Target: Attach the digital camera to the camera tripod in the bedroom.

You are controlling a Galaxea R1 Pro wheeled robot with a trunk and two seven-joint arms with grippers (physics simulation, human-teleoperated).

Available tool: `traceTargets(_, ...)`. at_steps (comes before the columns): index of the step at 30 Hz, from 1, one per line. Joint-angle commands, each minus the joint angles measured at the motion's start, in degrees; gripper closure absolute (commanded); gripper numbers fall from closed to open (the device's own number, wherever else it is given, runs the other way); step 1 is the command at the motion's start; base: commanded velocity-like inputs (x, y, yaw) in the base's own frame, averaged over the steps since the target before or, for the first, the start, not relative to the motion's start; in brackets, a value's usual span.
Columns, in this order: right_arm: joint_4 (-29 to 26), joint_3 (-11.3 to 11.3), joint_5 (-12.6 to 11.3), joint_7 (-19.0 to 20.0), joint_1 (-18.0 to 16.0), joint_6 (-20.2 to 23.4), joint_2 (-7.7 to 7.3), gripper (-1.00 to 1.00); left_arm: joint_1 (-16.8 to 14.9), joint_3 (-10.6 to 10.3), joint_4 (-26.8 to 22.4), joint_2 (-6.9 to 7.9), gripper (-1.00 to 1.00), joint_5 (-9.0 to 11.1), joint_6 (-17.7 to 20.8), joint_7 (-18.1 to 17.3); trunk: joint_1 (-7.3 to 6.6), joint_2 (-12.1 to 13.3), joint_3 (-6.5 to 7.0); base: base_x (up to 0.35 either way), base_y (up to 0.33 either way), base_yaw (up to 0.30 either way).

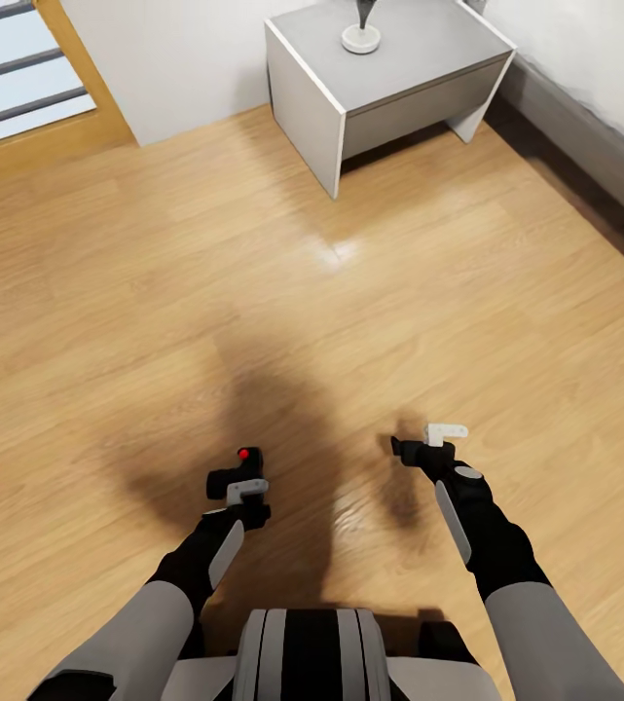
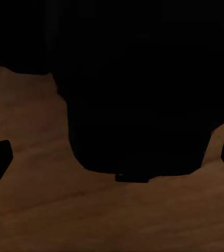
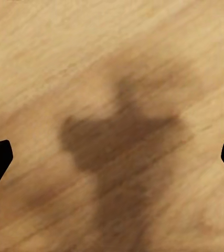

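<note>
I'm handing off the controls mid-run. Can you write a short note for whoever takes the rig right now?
Left gripper: shut on the digital camera, red button up, carried over the wood floor.
Right gripper: open, holding nothing, above the floor.
Ahead: a grey bedside table with a lamp base on it, by the wall.
Done: camera picked up.
Left: find the camera tripod, drive to it, mount the camera on its head.

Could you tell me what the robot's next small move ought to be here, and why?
Probably turn the base to look for the camera tripod. The left gripper already holds the digital camera, dark against the floor in the left wrist view, and ahead stand just wood floor and a grey side table.
</note>
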Motion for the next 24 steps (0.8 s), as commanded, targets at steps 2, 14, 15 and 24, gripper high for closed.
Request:
traceTargets(2, -0.09, -0.12, -0.18, 0.02, -0.01, 0.3, 0.05, -1.0, 0.0, -0.08, -0.11, 0.04, -1.0, 0.6, 0.23, 0.43, -0.01, -0.01, 0.0, 0.0, 0.0, -0.009)
traceTargets(14, -0.09, -0.12, -0.18, -0.05, -0.01, 0.17, 0.13, -1.0, 0.0, 0.2, 0.0, 0.14, -1.0, 0.97, 0.18, 0.72, -0.01, -0.01, 0.03, 0.0, 0.0, -0.002)
traceTargets(15, -0.09, -0.12, -0.16, -0.05, -0.01, 0.16, 0.12, -1.0, 0.0, 0.24, 0.02, 0.14, -1.0, 0.98, 0.17, 0.72, -0.01, -0.01, 0.03, 0.0, 0.0, 0.0)
traceTargets(24, 0.12, -0.19, -0.01, -0.3, -0.01, -0.3, 0.0, -1.0, 0.0, 0.45, 0.06, 0.24, -1.0, 1.08, 0.08, 0.74, -0.01, -0.01, 0.04, 0.0, 0.0, 0.0)
